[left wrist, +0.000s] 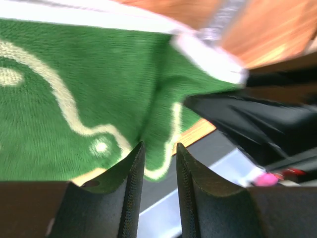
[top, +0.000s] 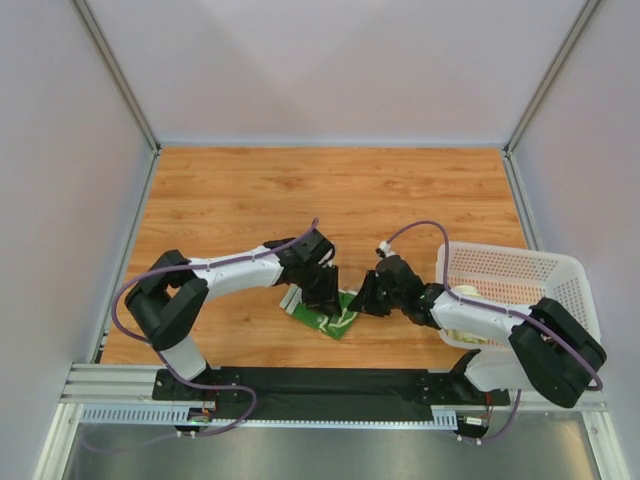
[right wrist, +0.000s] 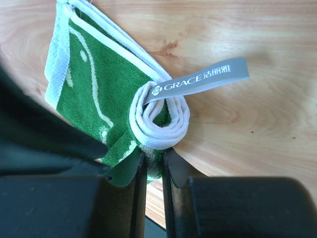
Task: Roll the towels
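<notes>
The green towel [top: 325,315] lies half-rolled on the tabletop [top: 330,195]; the right hand [right wrist: 153,166] clenches its rolled end, and whether the left hand [left wrist: 158,151] at its edge grips, I cannot tell.

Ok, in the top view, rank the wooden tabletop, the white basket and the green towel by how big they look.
1. wooden tabletop, by far the largest
2. white basket
3. green towel, smallest; it is partly rolled and partly covered, so its full size does not show

grey tag [right wrist: 200,78] on the rolled dark green towel [right wrist: 94,94], white print "GRACE" followed by three Chinese characters
</notes>
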Tool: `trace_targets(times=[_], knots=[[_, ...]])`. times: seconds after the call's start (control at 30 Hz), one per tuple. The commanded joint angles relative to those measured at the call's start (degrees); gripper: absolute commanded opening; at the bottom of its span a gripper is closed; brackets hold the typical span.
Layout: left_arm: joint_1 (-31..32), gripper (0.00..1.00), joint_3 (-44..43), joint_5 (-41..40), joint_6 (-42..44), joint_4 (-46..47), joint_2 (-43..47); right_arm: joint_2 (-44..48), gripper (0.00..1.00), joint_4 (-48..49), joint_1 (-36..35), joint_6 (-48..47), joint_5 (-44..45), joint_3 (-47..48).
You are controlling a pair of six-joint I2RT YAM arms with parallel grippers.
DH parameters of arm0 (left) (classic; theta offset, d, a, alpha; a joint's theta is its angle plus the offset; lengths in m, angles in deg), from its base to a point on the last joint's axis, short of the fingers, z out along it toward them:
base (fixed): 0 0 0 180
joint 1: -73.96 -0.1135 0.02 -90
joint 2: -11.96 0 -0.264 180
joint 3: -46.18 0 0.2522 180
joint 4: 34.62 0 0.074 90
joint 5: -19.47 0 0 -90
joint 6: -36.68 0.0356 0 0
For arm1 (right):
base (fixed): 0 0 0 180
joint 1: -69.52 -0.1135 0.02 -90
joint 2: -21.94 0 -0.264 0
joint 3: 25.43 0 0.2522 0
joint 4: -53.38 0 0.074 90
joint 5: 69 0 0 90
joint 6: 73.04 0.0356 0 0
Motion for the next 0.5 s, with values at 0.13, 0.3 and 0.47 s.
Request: trace_targets(times=[0.13, 0.3, 0.47], knots=[[9.60, 0.38, -12.88, -27.17, 8.52, -26.26, 3.96, -0.99, 0.05, -9.02, -0.68, -2.07, 1.05, 5.68], [17.06, 0.35, -13.67, -40.78, 9.40, -27.93, 6.68, -2.84, 0.04, -12.89, -0.59, -2.34, 0.35, 8.41], [24.28, 0.35, -15.95, -48.61, 10.54, -26.18, 5.72, -5.12, 0.02, -14.03, -0.68, -2.16, -0.54, 9.73]])
